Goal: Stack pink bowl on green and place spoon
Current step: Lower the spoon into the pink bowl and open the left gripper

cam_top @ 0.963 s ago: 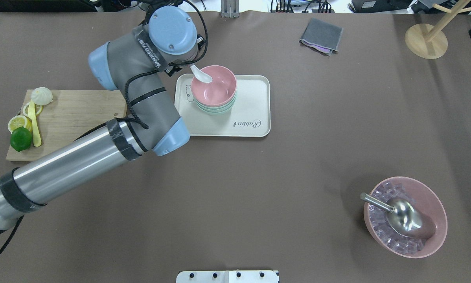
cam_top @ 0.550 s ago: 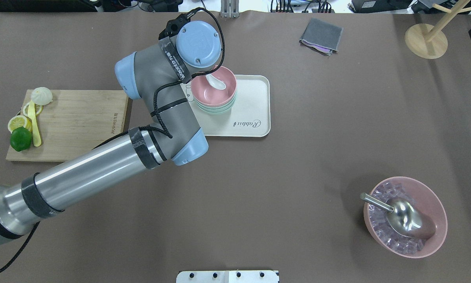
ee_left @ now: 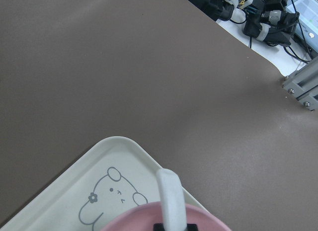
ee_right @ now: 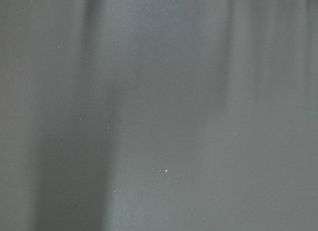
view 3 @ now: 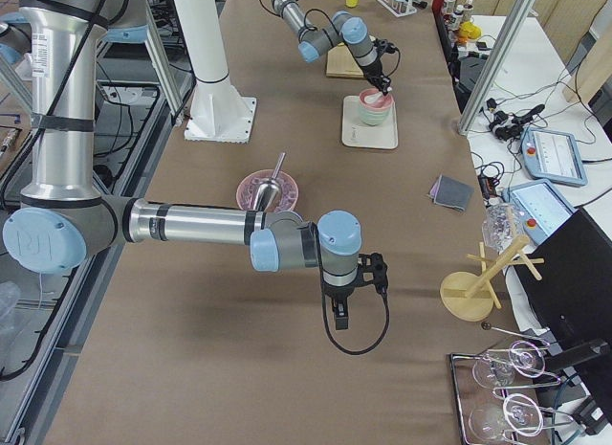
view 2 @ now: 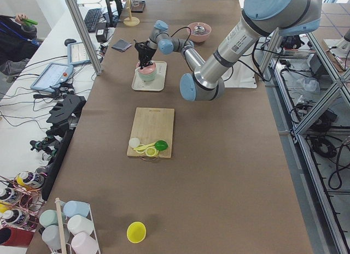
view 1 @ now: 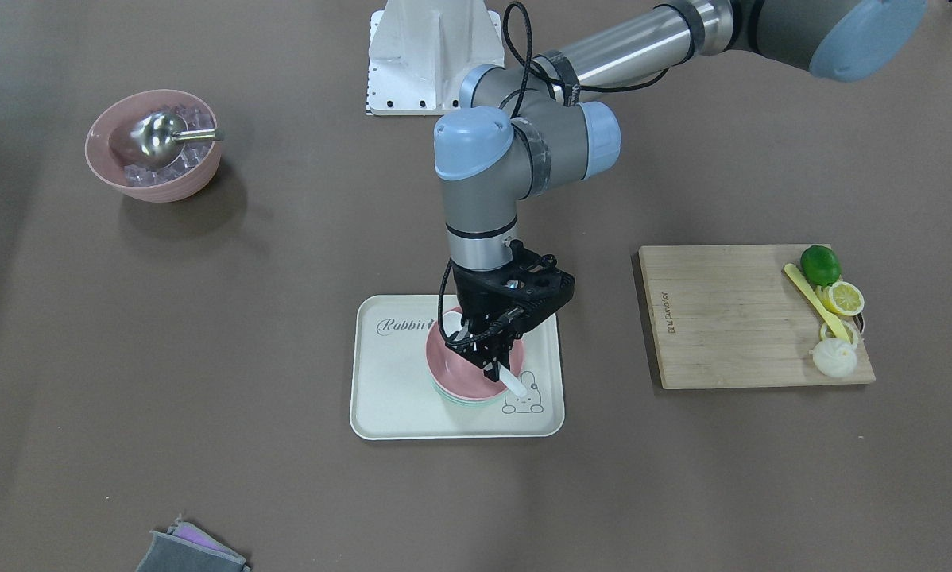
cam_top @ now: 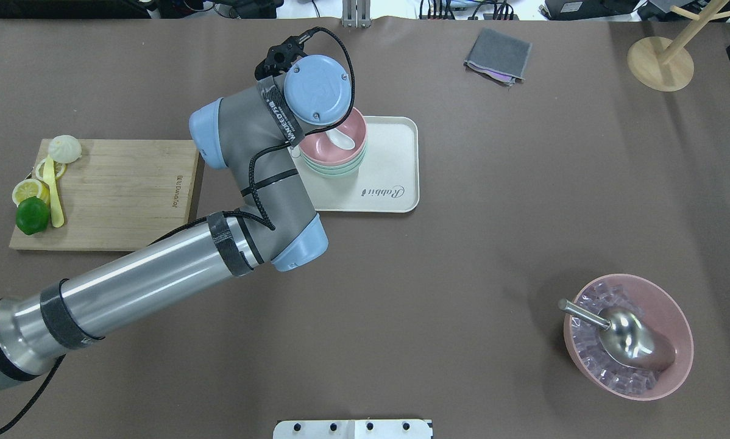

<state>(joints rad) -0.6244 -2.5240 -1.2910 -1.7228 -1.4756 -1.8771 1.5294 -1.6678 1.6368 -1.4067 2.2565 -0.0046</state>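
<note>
A pink bowl [cam_top: 316, 146] sits stacked on green bowls [cam_top: 334, 172] on the left part of a cream tray [cam_top: 389, 158]. My left gripper [view 1: 490, 356] is just above the pink bowl [view 1: 460, 373] and is shut on a white spoon [view 1: 514, 385]. The spoon's scoop [cam_top: 341, 140] lies low inside the pink bowl, and its handle [ee_left: 170, 198] sticks out past the rim over the tray's rabbit drawing. My right gripper [view 3: 341, 316] hangs over bare table far from the tray; I cannot tell whether it is open or shut.
A wooden cutting board [cam_top: 115, 192] with a lime, lemon slices, a bun and a yellow spoon lies left of the tray. A large pink bowl [cam_top: 676, 317] holds ice cubes and a metal scoop. A grey cloth [cam_top: 498, 55] and a wooden stand [cam_top: 660, 64] sit at the back.
My left arm has swung right over the stacked bowls with the spoon. The spoon's scoop has gone from the pink bowl's left rim down into its middle.
</note>
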